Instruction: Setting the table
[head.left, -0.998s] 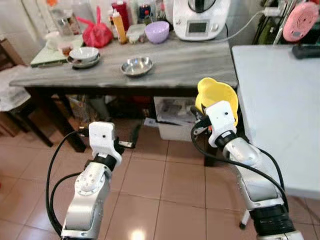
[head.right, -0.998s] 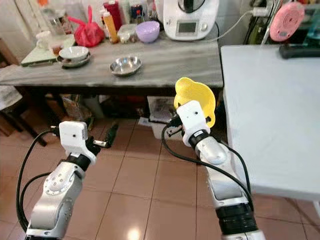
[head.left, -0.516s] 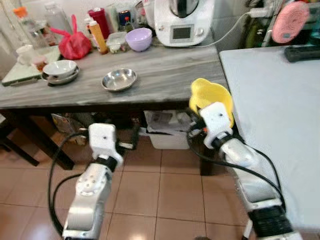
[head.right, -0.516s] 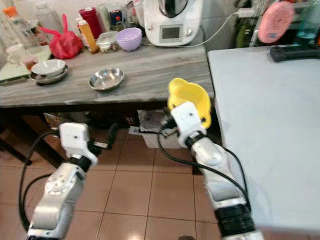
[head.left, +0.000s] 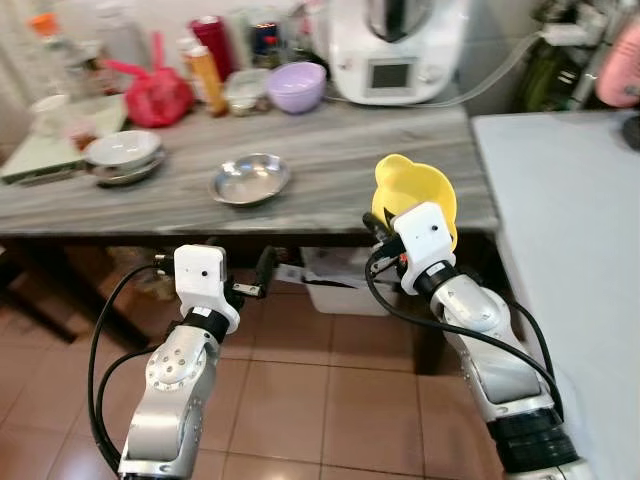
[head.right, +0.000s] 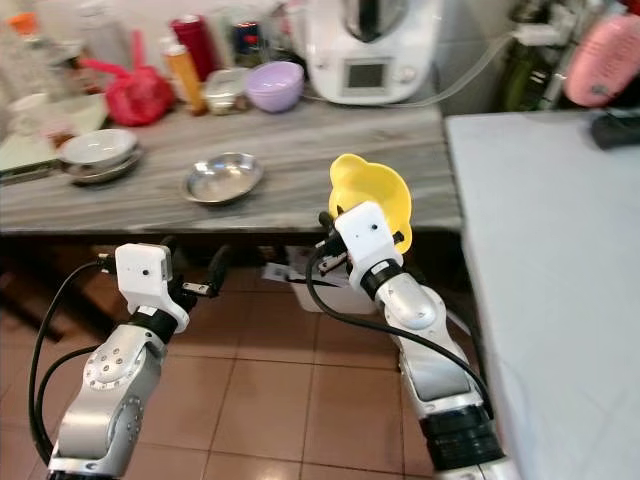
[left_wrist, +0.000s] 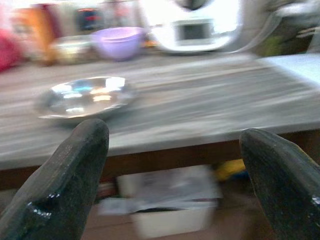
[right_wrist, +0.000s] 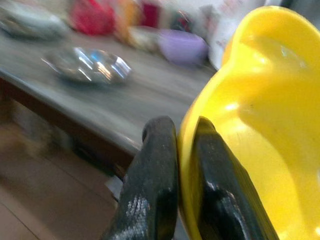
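Two arms reach out before a grey stone worktop (head.left: 400, 150) in the left eye view. The right gripper (head.left: 405, 215) holds a glossy yellow plastic bowl (head.left: 415, 190) tilted, by its rim, in the air at the worktop's near right corner. A shallow steel dish (head.left: 250, 180) sits mid-worktop; at the far edge stand a lilac bowl (head.left: 297, 86), a red bag (head.left: 160, 95), an orange bottle (head.left: 206, 78) and a white kitchen machine (head.left: 395, 50). Stacked bowls (head.left: 122, 152) lie toward the left end. A pale table (head.left: 570, 230) runs along the right. The left gripper (head.left: 262, 275) hangs over the tiled floor (head.left: 330, 400), in front of the worktop's near edge.

The right eye view repeats this, with a white bin (head.right: 335, 290) under the worktop.

In the left wrist view, the jaws stand wide apart and empty, matte black fingers (left_wrist: 65, 180) framing the blurred steel dish.

In the right wrist view, the jaws pinch the yellow bowl's thin wall, one finger inside, one outside.
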